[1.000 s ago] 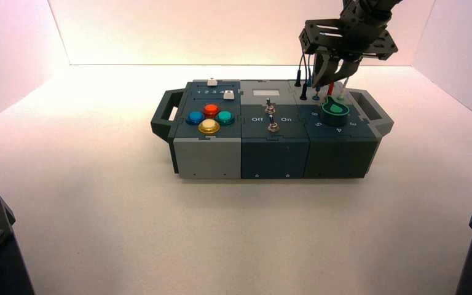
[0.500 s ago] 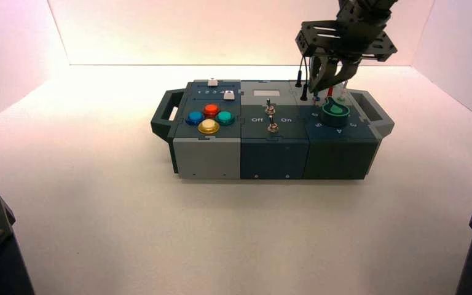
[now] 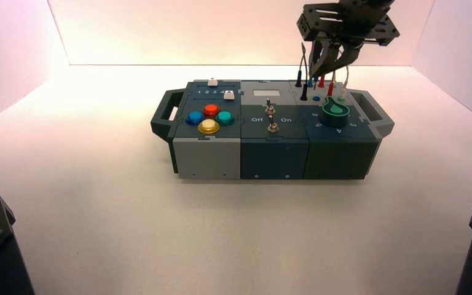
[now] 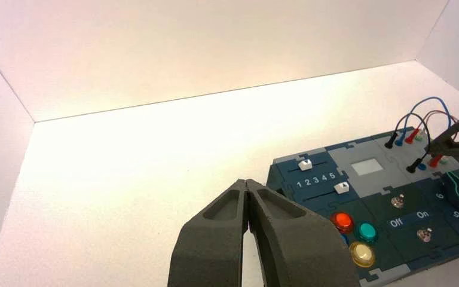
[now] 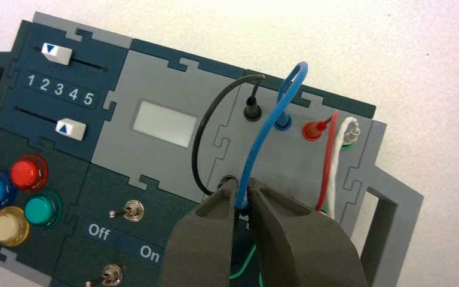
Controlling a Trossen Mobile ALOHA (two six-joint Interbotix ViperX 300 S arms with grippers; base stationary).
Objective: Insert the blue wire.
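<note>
Blue wire hangs from the right claw, pinched at one plug, its other end socketed beyond the claw; the neighbouring black wire, close beside the grip, could snag or nudge the plug off its socket.

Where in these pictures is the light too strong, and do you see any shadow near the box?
High view: the floor behind the box glares nearly white, and a faint shadow lies along the box's front edge; left wrist view: the floor washes out toward the back wall; right wrist view: light even, lettering readable.
</note>
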